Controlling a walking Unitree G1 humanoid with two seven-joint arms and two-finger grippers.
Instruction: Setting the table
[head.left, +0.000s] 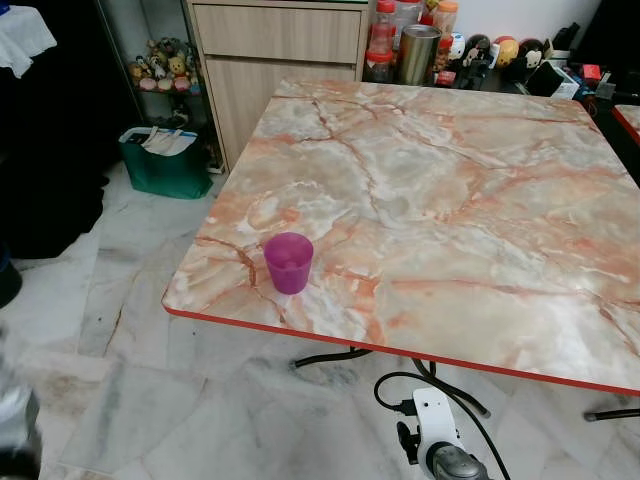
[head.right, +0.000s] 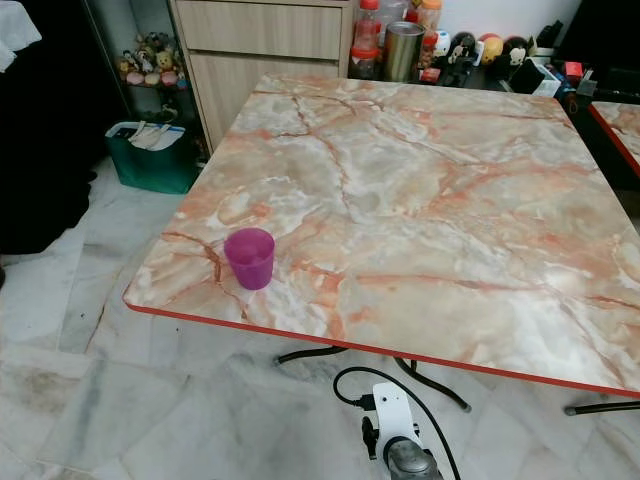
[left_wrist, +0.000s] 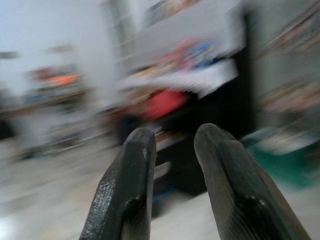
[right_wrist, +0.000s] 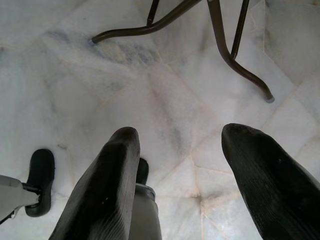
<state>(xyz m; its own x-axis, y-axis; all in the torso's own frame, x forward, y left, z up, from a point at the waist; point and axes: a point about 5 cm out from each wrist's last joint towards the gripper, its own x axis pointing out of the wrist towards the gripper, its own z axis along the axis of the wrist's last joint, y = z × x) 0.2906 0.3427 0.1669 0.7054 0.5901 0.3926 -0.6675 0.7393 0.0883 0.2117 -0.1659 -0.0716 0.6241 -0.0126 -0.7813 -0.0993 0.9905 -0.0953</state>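
Cup (head.left: 288, 262) is the only setting piece on the marble-pattern table (head.left: 470, 200): purple, upright, looks empty, at about 7 o'clock on the top, close to the near red edge and the left corner.

Right gripper (right_wrist: 182, 170) hangs low under the near table edge, pointing at the floor by the table legs (right_wrist: 225, 45). Fingers spread wide, nothing between them. Left gripper (left_wrist: 175, 175) is off to the robot's left, view heavily motion-blurred, fingers slightly apart, nothing held.

Risks, as I read it:
- Cup sits near the edge; an arm rising from below at 6 o'clock could clip the rim or knock the cup off the table.
- Black cable (head.left: 440, 390) loops off the right arm near the table legs, so a snag is possible when the arm lifts.
- Blur on the left wrist suggests fast motion; poor basis for any aimed reach.

Writing: none readable. Bottles and metal canister (head.left: 418, 54) at 12 o'clock beyond the table are too small to read.
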